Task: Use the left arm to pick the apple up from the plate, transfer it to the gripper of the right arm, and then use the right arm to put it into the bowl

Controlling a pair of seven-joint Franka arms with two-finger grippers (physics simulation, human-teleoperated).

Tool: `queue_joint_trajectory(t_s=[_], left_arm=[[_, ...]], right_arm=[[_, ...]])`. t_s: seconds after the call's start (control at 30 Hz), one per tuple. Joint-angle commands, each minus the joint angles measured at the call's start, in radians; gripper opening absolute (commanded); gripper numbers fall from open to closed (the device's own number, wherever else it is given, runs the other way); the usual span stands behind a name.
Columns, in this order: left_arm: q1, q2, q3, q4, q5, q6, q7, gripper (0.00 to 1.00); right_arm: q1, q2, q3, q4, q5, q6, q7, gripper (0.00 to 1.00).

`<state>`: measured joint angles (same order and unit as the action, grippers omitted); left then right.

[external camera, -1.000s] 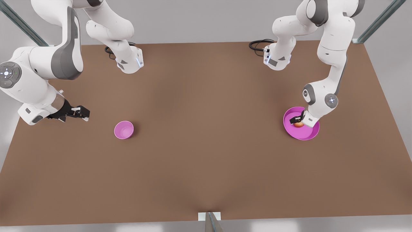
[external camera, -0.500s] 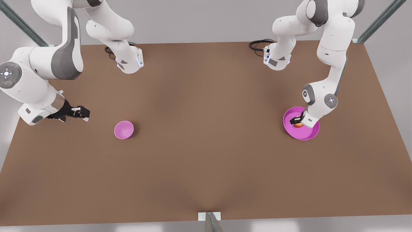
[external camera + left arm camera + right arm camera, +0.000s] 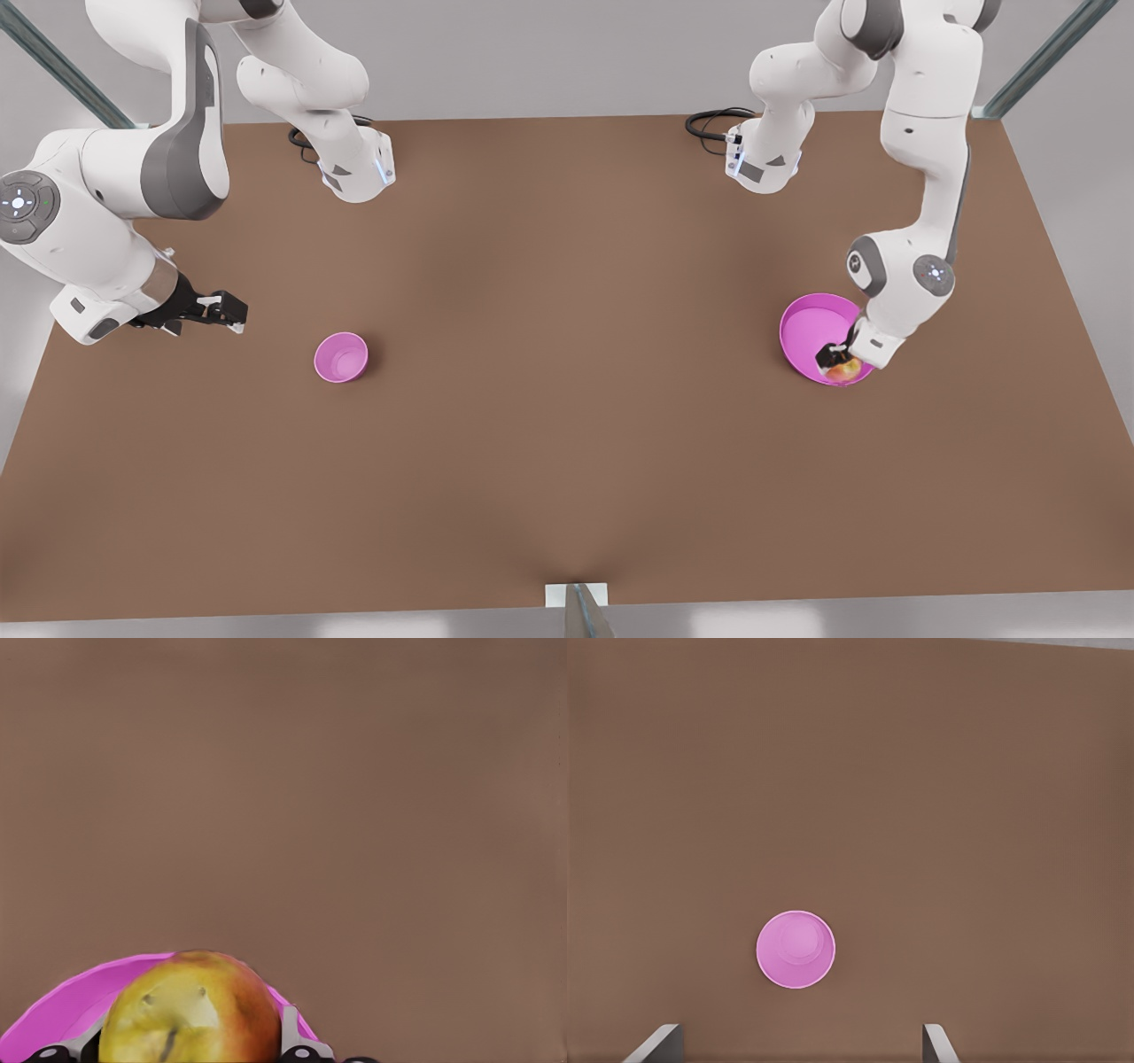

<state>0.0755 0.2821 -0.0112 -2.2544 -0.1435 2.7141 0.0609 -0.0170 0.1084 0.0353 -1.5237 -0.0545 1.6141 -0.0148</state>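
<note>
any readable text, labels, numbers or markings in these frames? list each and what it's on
No readable text in any view.
The apple, plate, bowl and table are plain, with no print or labels.
Small lit round marks on the arm joints in the front view, one on the right-side arm, are symbols, not letters or numbers.
The left gripper, shut on the apple, and the waiting right gripper carry no legible marking.
</note>
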Motion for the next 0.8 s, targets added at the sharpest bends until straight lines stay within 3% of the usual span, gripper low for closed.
queue_joint_trajectory(t_s=[0.0, 0.13, 0.3, 0.4, 0.47, 0.5, 0.67, 0.77], left_arm=[[-0.014, -0.001, -0.01, 0.056, -0.01, -0.043, 0.036, 0.74], [-0.037, 0.031, -0.167, 0.214, -0.211, -0.091, 0.004, 0.74], [-0.155, 0.066, -0.271, 0.279, -0.31, -0.08, 0.071, 0.74], [-0.167, 0.086, -0.323, 0.291, -0.726, -0.065, 0.702, 0.74], [-0.169, 0.155, -0.398, 0.34, -1.098, -0.065, 1.178, 0.74], [-0.171, 0.178, -0.427, 0.375, -1.171, -0.066, 1.313, 0.74], [-0.175, 0.264, -0.55, 0.48, -1.266, -0.071, 1.668, 0.74], [-0.2, 0.331, -0.567, 0.555, -1.269, -0.071, 1.84, 0.74]], right_arm=[[0.0, -0.001, 0.0, 0.0, 0.001, 0.0, -0.001, 1.0], [0.0, -0.001, 0.0, 0.0, 0.001, 0.0, -0.001, 1.0], [0.0, -0.001, 0.0, 0.002, 0.001, 0.001, -0.001, 1.0], [0.008, -0.001, 0.011, 0.002, 0.002, 0.001, 0.009, 1.0], [0.002, 0.007, 0.003, 0.002, 0.243, -0.002, 0.013, 1.0], [0.003, 0.016, 0.006, 0.002, 0.255, -0.002, 0.013, 1.0], [0.011, 0.125, 0.012, 0.004, 0.627, 0.073, 0.004, 1.0], [0.012, 0.203, 0.034, 0.019, 0.815, 0.151, -0.013, 1.0]])
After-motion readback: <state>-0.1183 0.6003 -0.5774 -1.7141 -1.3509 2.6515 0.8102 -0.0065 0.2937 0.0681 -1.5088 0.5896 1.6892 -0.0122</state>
